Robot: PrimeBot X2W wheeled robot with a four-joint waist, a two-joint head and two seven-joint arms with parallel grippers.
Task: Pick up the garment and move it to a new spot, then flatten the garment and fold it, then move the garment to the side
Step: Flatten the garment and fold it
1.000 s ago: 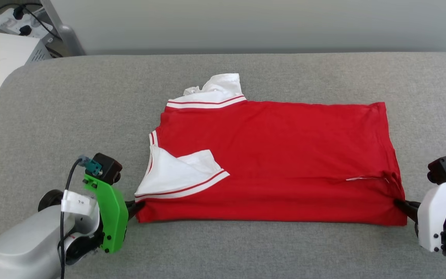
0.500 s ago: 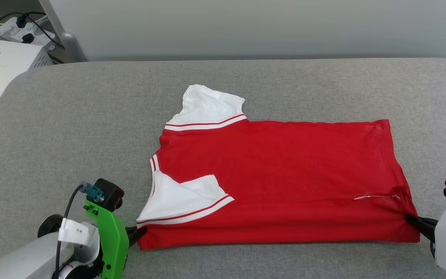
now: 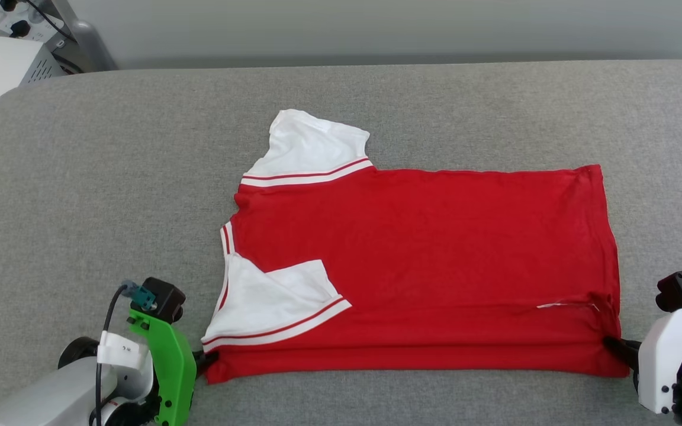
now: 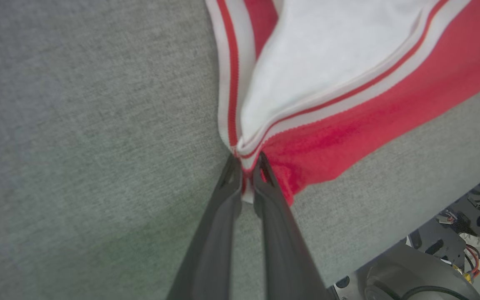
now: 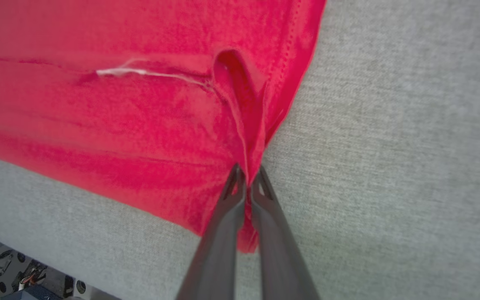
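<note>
While both jaws pinch its corners, the garment (image 3: 424, 266) lies spread.

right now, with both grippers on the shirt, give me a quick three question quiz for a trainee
1. True or false: the left gripper is shut on the garment at the near corner of its shoulder end.
2. The near white sleeve lies: A) folded onto the red body; B) spread out clear of the body; C) rolled into a ball.
3. Which corner of the garment does the right gripper pinch?
Key: 1 true; 2 A; 3 the near hem corner.
</note>
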